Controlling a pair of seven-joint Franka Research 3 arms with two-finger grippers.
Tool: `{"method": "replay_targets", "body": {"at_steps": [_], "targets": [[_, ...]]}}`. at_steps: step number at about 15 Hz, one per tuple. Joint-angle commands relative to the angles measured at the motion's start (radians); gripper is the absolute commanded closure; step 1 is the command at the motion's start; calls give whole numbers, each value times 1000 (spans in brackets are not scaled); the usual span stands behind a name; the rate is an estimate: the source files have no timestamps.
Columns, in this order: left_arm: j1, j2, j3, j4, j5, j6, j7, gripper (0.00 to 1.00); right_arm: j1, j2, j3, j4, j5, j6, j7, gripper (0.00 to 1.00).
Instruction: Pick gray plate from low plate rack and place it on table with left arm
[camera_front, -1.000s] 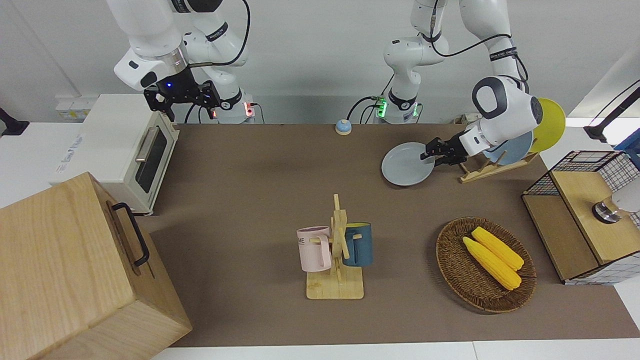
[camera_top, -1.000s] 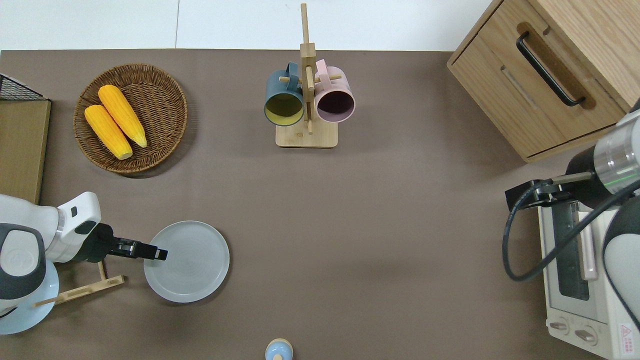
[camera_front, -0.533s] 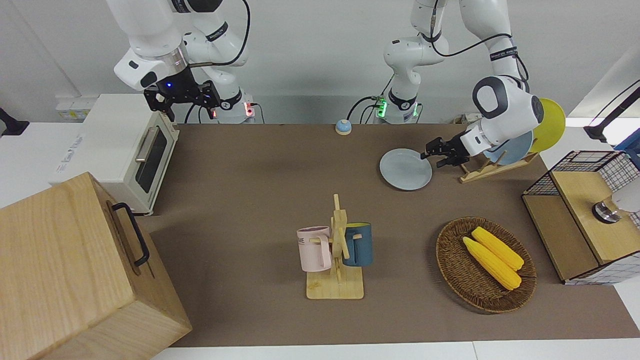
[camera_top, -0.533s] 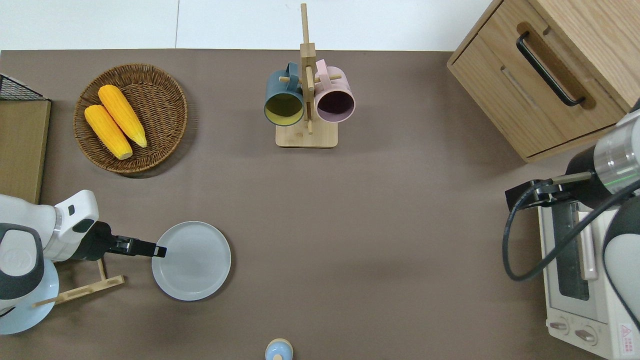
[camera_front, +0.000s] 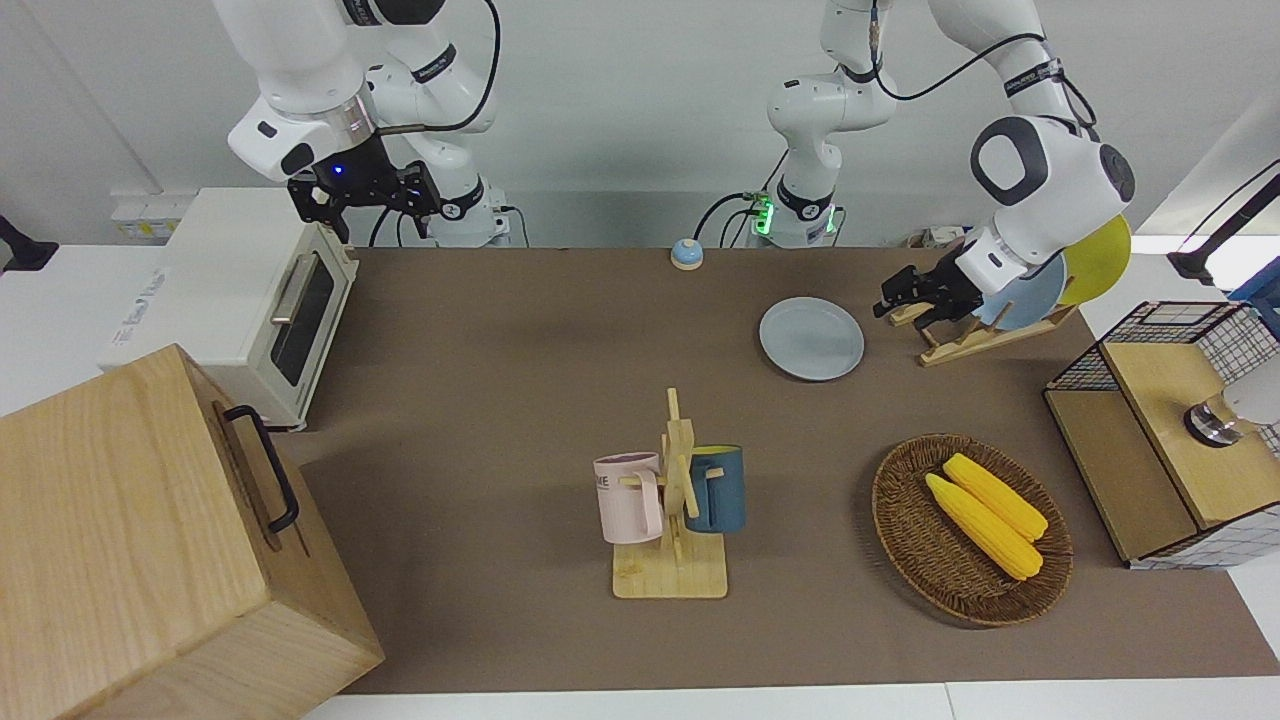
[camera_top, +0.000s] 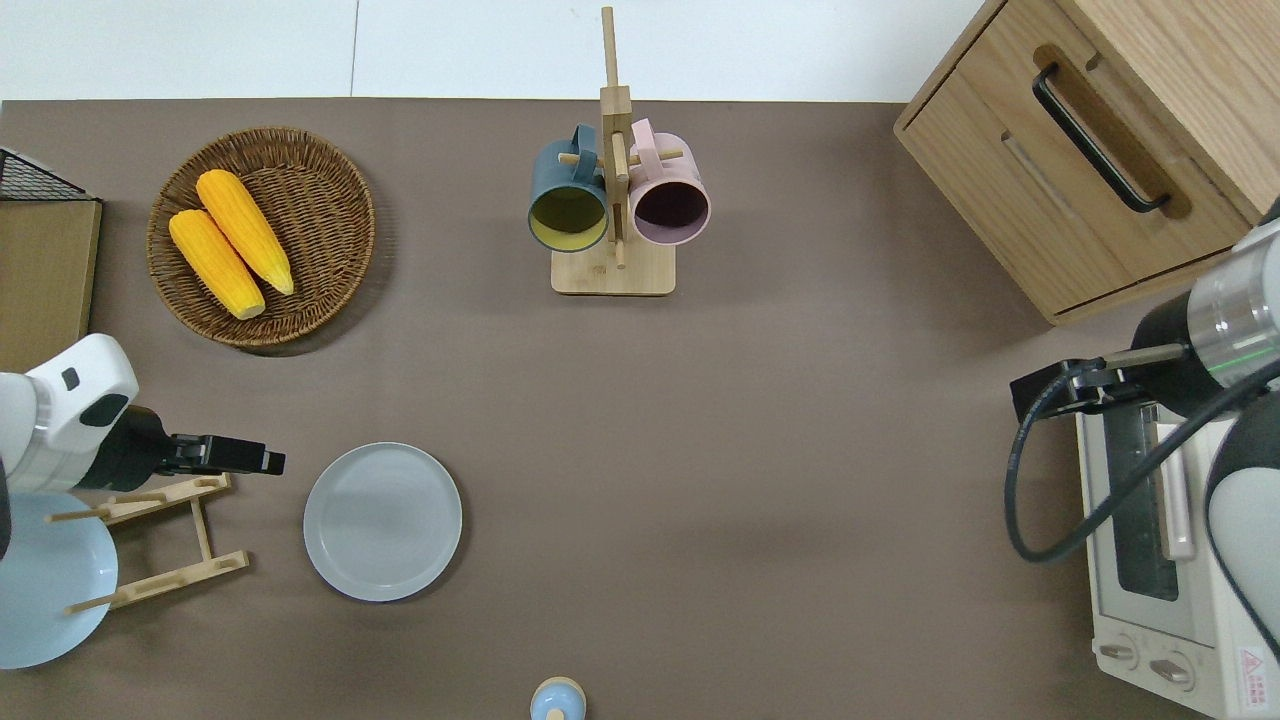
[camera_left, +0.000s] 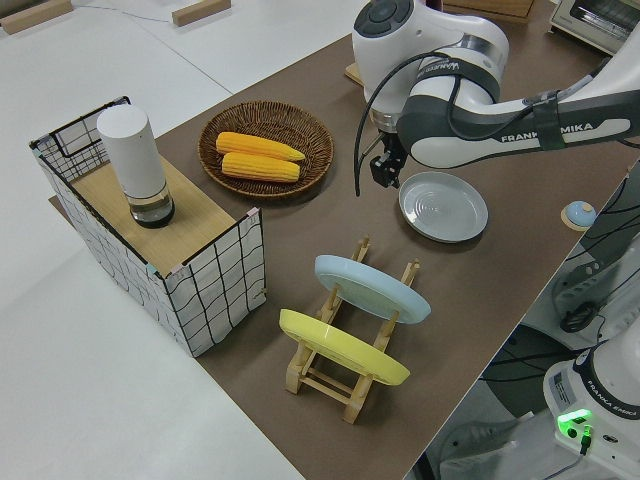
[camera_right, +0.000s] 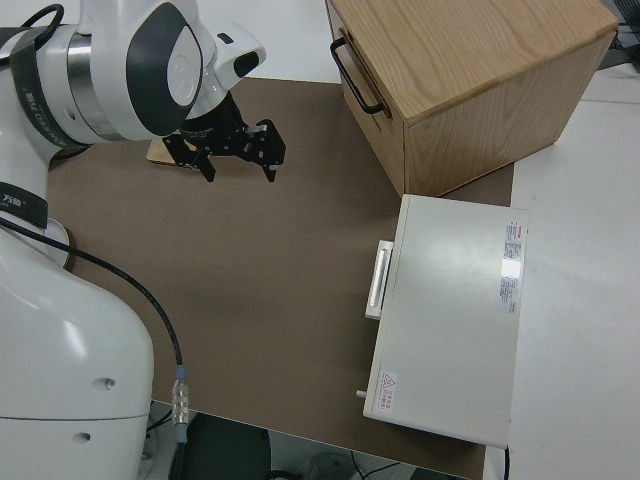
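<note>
Here the round pale blue-gray plate (camera_top: 383, 521) lies flat on the bare matte brown table (camera_top: 760, 420), beside the low light-wood plate rack (camera_top: 160, 540) with open room around it. Two plates stay racked, one sky-blue (camera_left: 372, 288), one yellow (camera_left: 343, 347). The left arm's black gripper (camera_top: 262, 461) hangs empty over the rack's end, apart from the gray plate; its fingers are spread; the right arm is parked.

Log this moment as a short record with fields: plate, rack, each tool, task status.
gray plate: flat on the table, beside the low plate rack, toward the left arm's end
low plate rack: holds a sky-blue plate and a yellow plate
left tool: holds nothing, clear of the gray plate, over the table by the rack's end
right arm: parked
task status: plate placed and released
</note>
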Motion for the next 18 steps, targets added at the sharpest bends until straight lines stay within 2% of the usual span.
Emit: {"method": "replay_targets", "body": {"at_steps": [1,7,10,11,15,18], "targets": [[-10,-5,-9,141,118,-76,-130,17,-23,-2,21,7,-6,-11,12,17],[-11,-5,-40,323,239,-187,-181,9,-23,-4,20,7,-6,-11,12,17],[-13,4,-51,426,256,-271,-181,7,-23,-2,21,6,-6,-11,12,17],[-13,4,-54,443,264,-291,-182,7,-23,-2,21,7,-6,-11,12,17],[-11,6,-124,480,360,-316,-210,7,-23,-2,20,7,-6,-11,12,17],[-11,7,-129,480,348,-314,-297,7,-23,-2,21,7,-6,-11,12,17]]}}
